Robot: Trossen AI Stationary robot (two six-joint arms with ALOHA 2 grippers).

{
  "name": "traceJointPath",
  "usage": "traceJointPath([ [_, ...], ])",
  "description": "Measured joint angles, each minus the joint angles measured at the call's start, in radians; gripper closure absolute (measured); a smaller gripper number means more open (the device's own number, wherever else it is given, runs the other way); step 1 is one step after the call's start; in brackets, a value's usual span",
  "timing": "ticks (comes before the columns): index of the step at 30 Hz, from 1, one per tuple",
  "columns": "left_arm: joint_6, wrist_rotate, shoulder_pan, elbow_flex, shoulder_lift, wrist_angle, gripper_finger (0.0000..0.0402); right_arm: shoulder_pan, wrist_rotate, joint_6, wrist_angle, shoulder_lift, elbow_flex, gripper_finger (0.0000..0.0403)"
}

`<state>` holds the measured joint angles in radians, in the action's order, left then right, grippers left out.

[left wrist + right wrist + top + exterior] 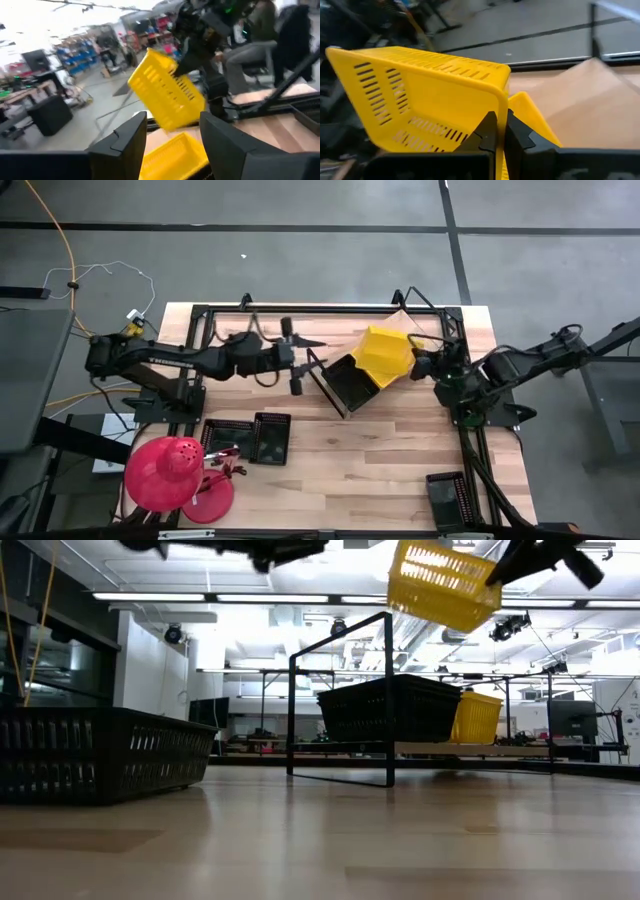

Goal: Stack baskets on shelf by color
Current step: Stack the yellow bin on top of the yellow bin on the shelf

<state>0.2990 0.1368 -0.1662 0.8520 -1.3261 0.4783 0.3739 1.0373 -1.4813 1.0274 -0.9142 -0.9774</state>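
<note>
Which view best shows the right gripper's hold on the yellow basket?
The right wrist view: the right gripper pinches the yellow basket by its rim. The high view shows the basket from above, the low view hanging tilted, and the left wrist view from afar.

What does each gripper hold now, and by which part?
The right gripper holds a yellow basket by its rim. The left gripper holds nothing.

Bright yellow slotted basket point(385, 352), black mesh basket point(350, 385), red dome point(163, 470), pale wooden table point(400, 450)
</note>
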Motion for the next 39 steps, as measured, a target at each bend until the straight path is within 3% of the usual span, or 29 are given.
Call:
traceJointPath([
  [4,0.0,0.001,0.011,-0.109,0.034,0.123,0.0234,-0.049,-0.084,-0.145,0.281,-0.163,-0.164,0.0403],
  [10,-0.018,0.009,0.012,-0.159,0.039,0.127,0.0234,-0.106,-0.257,-0.267,0.541,-0.387,-0.302,0.0403],
  [14,-0.034,0.001,0.014,-0.165,0.035,0.116,0.0234,-0.116,-0.181,-0.276,0.506,-0.434,-0.305,0.0403],
  [19,-0.037,0.006,0.016,-0.165,0.035,0.079,0.0234,-0.128,-0.182,-0.345,0.545,-0.477,-0.302,0.0403],
  [26,-0.043,0.009,0.019,-0.165,0.035,0.042,0.0234,-0.139,-0.132,-0.499,0.537,-0.483,-0.186,0.0403],
  [33,-0.057,0.014,0.018,-0.165,0.035,0.027,0.0234,-0.101,-0.073,-0.694,0.453,-0.482,-0.074,0.0403],
  [39,-0.055,0.016,0.018,-0.165,0.035,0.027,0.0234,-0.077,-0.021,-0.71,0.362,-0.482,-0.066,0.0403],
])
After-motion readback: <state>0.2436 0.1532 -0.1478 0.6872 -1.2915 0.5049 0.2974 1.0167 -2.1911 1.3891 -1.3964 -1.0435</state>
